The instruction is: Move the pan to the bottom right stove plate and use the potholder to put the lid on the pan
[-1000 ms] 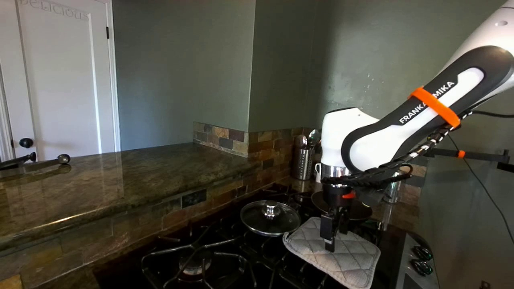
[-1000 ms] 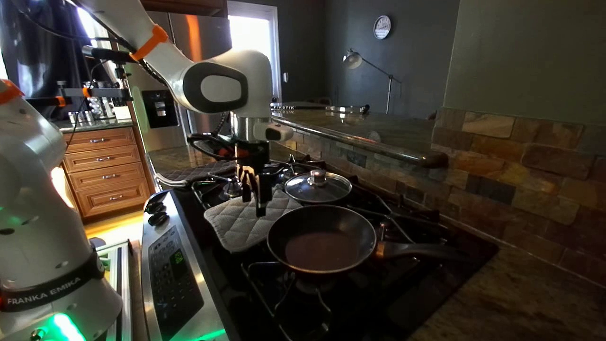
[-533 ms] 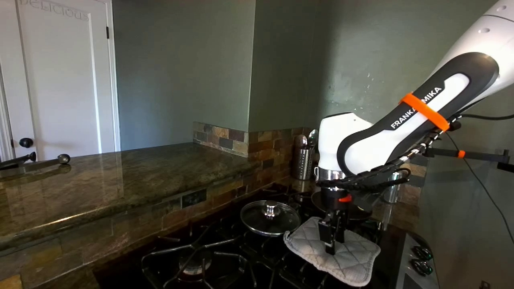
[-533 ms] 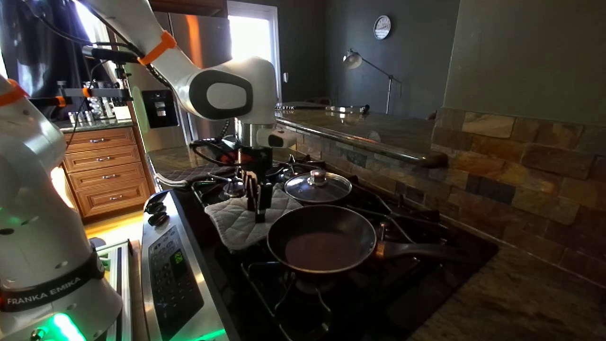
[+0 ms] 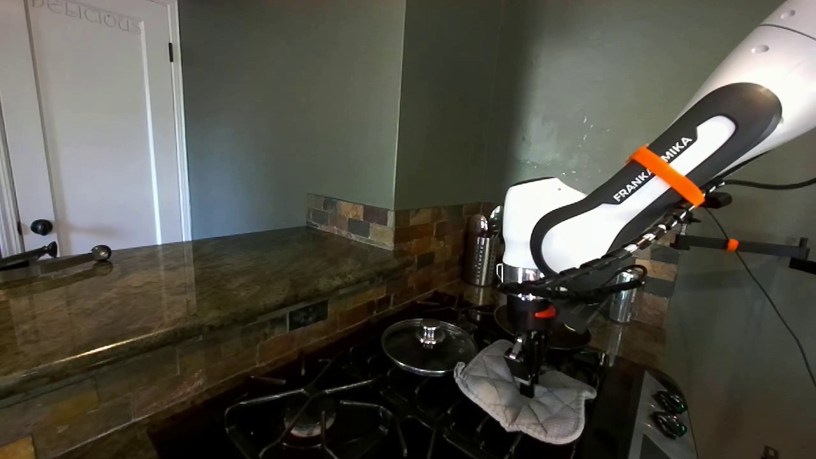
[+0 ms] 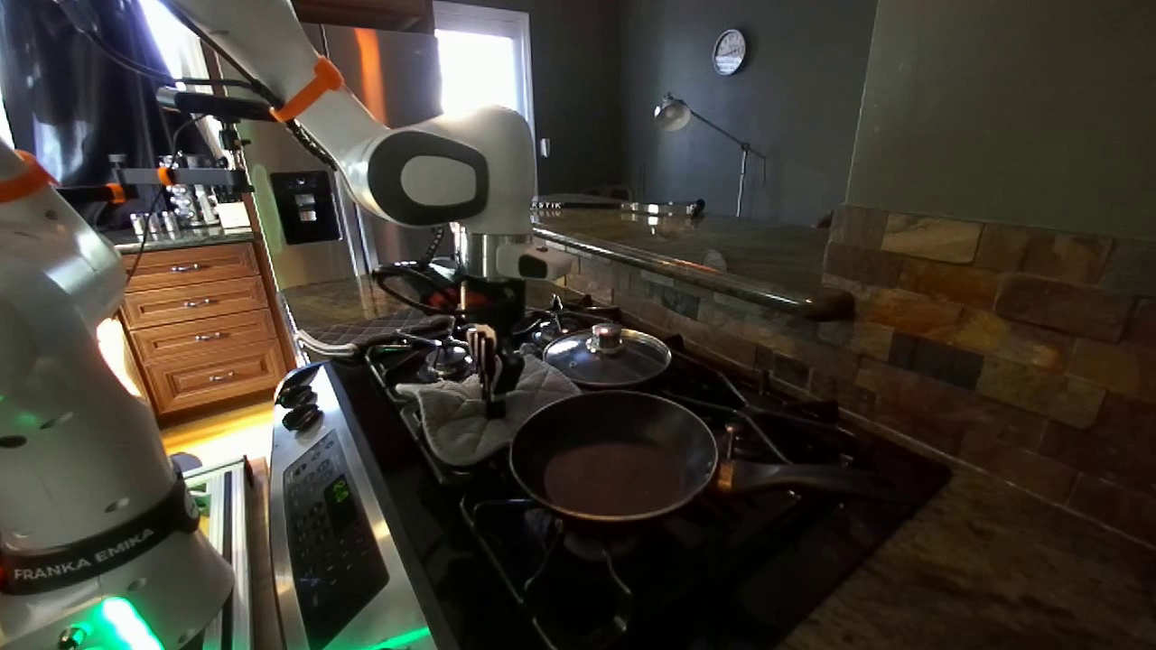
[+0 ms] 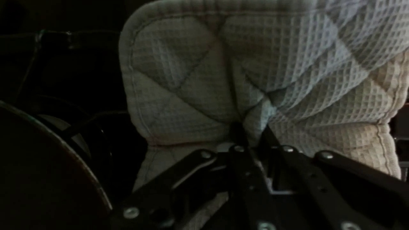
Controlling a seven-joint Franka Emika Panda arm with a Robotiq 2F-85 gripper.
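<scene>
My gripper (image 7: pixel 251 132) is shut on the potholder (image 7: pixel 179 105), pinching a fold of the quilted cream cloth between its fingertips. Creases run outward from that pinch, and the potholder (image 6: pixel 461 429) bunches up over the stove grates in both exterior views. Beside it sits the dark pan (image 6: pixel 623 469) on a grate, its handle (image 6: pixel 804 478) pointing away from the control panel. The arm partly hides the pan (image 5: pixel 574 339) in an exterior view; its rim also enters the wrist view at lower left. The glass lid (image 5: pixel 408 347), knob up, lies flat on the stove close to a potholder corner.
Bare burner grates (image 5: pixel 306 411) extend beyond the lid. The stove's control panel (image 6: pixel 334 515) runs along one side, and a tiled ledge with a raised counter (image 5: pixel 191 287) along the opposite side. A steel utensil canister (image 5: pixel 481 261) stands in the corner.
The gripper has come down onto the potholder and its fingers have closed on the cloth. The potholder has puckered, with its edges drawn inward. Pan and lid have stayed put.
</scene>
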